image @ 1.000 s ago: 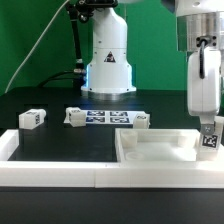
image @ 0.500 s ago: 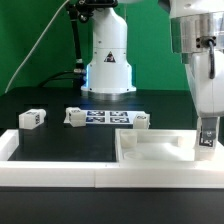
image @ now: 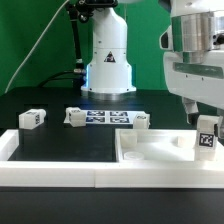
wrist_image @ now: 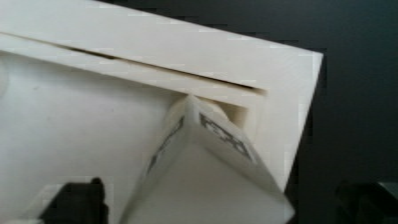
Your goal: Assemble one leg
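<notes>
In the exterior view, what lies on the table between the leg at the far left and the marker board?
One more leg lies there, between the leftmost leg and the marker board; the exterior view shows it touching the board's left end.

Exterior view: bright, even overhead light; black surface (image: 60,145) matte, faint sheen only. White panel (image: 150,152) near blown out, soft shadows inside its rim. Low resolution. Wrist view: soft focus, panel (wrist_image: 107,110) overexposed, leg (wrist_image: 205,160) blurred close to lens.
</notes>
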